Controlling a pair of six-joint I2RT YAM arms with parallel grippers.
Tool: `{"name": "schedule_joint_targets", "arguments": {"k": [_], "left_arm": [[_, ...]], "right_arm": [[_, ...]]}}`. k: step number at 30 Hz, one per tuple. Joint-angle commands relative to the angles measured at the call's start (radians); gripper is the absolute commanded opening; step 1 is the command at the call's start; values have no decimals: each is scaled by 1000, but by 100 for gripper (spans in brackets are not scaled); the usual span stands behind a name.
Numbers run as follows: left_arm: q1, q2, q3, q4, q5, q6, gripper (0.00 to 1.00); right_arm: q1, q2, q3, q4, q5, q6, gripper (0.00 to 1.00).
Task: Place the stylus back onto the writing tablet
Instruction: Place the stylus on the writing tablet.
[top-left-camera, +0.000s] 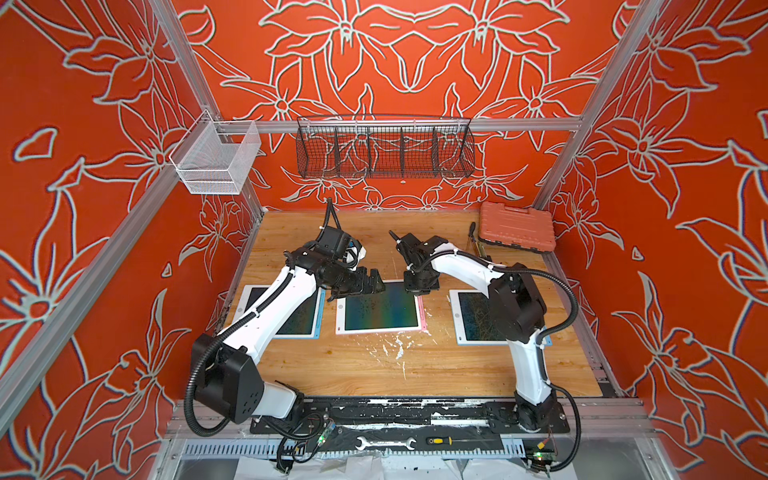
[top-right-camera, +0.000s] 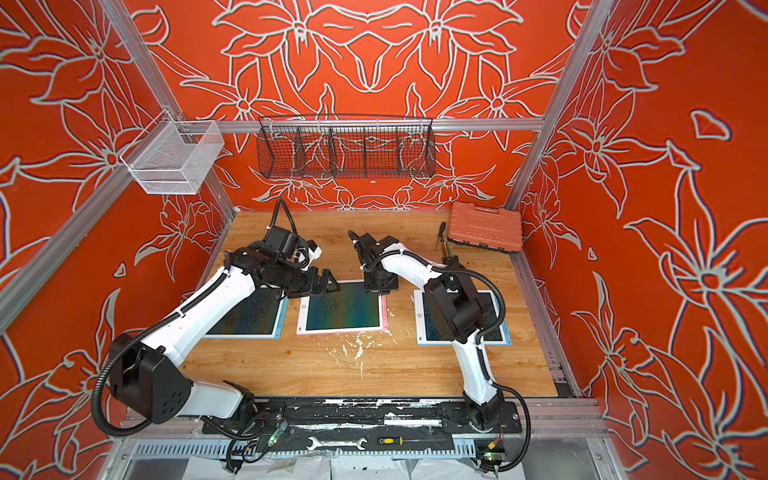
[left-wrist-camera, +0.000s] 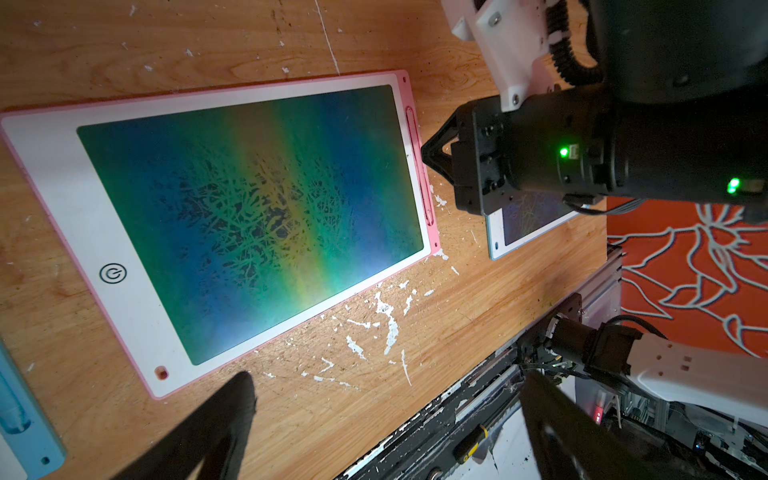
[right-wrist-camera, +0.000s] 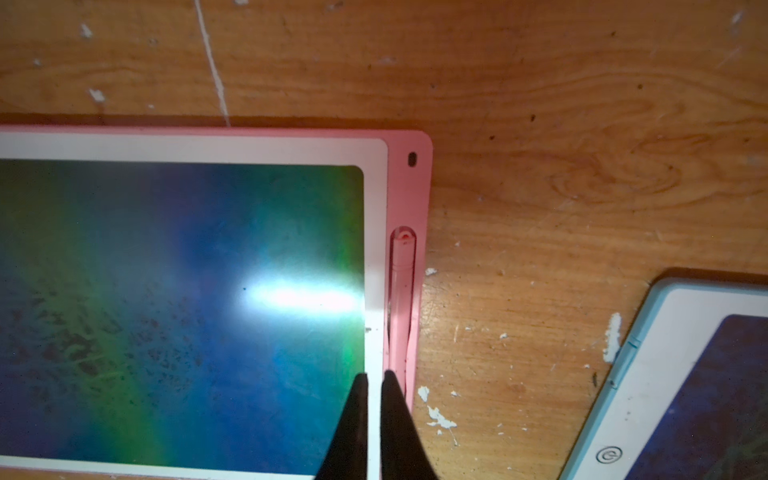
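Stylus (right-wrist-camera: 401, 291) lay seated in the tablet's (right-wrist-camera: 409, 187) edge slot (right-wrist-camera: 411, 249). Right end effector (right-wrist-camera: 375, 380) was nearly pressed together, empty, tips at one stylus end; left end effector (left-wrist-camera: 390, 384) was spread. Stylus looked light, thin, slick: pinch mid-barrel, gently.

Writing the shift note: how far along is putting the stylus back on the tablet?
Done, it seems: the pink stylus lies in the side slot of the pink tablet. In hand: nothing. The right gripper is by the slot, jaws nearly together and empty; the left gripper is open and empty. Left: probably only pulling the arms away. Whether the stylus is fully seated I cannot tell.
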Motion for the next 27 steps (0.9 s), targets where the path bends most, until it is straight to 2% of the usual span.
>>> {"name": "schedule_joint_targets", "arguments": {"k": [1,27], "left_arm": [[4,8,5,1,3,4,98],[6,0,4,0,6,2,98]], "right_arm": [[7,33,-16,-43,13,-3,10],[7,59,-57,-25,4,7,9]]}}
